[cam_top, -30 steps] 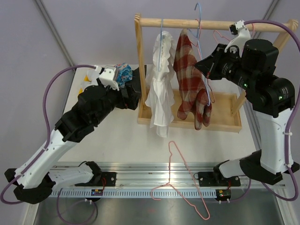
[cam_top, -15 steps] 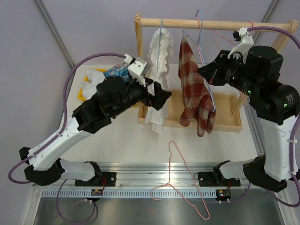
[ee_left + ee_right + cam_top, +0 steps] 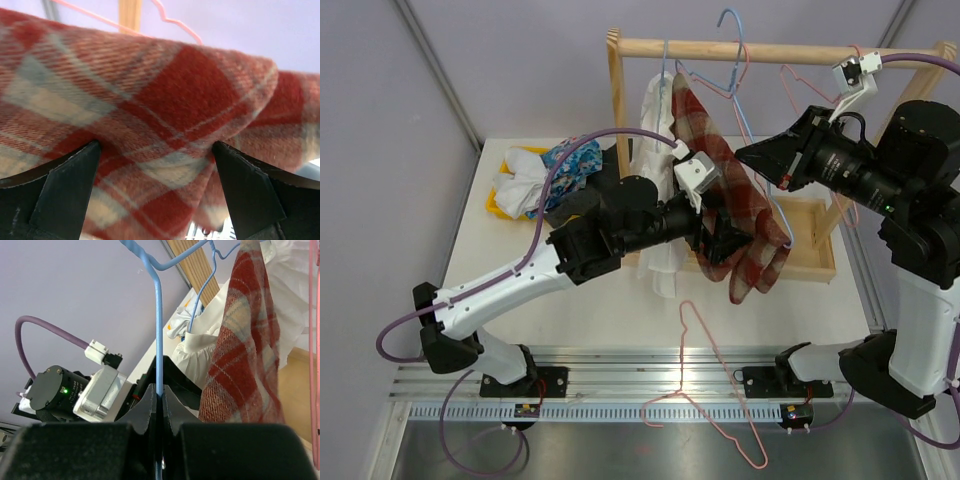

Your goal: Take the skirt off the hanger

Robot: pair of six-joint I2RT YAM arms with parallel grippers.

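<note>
The red plaid skirt (image 3: 752, 222) hangs from a blue wire hanger (image 3: 734, 62) whose hook stands above the wooden rod (image 3: 770, 50). My right gripper (image 3: 748, 152) is shut on the hanger's wire, which shows between the shut fingers in the right wrist view (image 3: 158, 315), with the skirt (image 3: 245, 355) to its right. My left gripper (image 3: 725, 240) is open at the skirt's lower part. In the left wrist view the skirt (image 3: 165, 100) fills the frame and a fold lies between the spread fingers (image 3: 65, 185).
A white garment (image 3: 658, 140) hangs on another blue hanger left of the skirt. Pink hangers (image 3: 802, 75) hang on the rod at right. A loose pink hanger (image 3: 705, 385) lies at the table's front. A yellow bin (image 3: 498, 205) with clothes sits at the far left. The rack's wooden base (image 3: 810, 268) lies below.
My left arm swung right from the bin to the skirt, its open jaws now around a fold. My right gripper lifted the blue hanger higher.
</note>
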